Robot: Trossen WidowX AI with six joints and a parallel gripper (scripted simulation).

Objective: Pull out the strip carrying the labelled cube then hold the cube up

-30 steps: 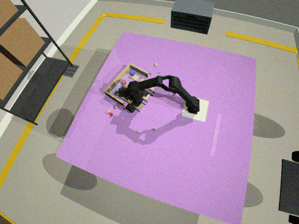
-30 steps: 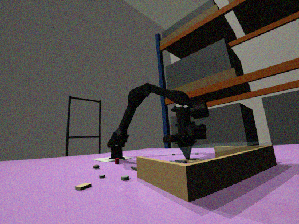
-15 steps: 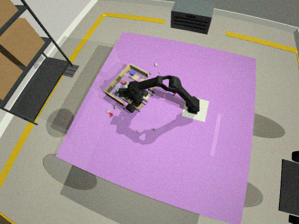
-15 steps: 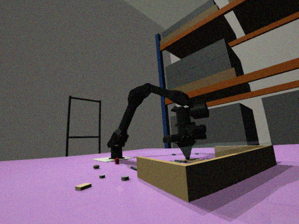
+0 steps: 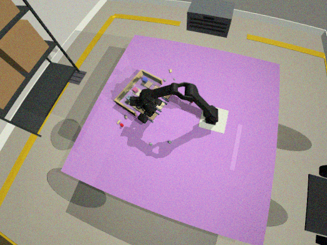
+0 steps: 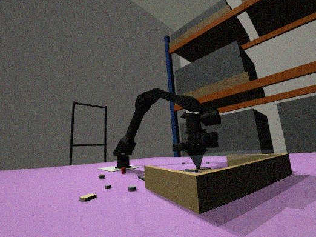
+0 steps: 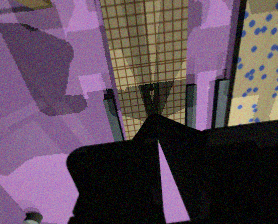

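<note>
My gripper (image 6: 198, 168) (image 7: 153, 119) is shut and empty. Its tips point down just inside the wooden tray (image 5: 153, 76) (image 6: 242, 181), low over a strip with a brown grid pattern (image 7: 145, 35). Whether they touch that strip is unclear. Dark guides stand on both sides of it. A strip with blue dots (image 7: 260, 45) lies to its right in the wrist view. In the top view a blue cube (image 5: 144, 79) and a pink cube (image 5: 134, 89) sit in the tray, with a teal piece near the arm. No label is readable, and the arm hides some strips.
A red piece (image 5: 121, 125) and several small pale and grey bits lie around the tray. A beige block (image 6: 88, 197) and a grey disc (image 6: 132, 188) lie outside it in the exterior view. The tray walls stand up around the far side. The arm's base stands on a pale plate (image 5: 222, 125).
</note>
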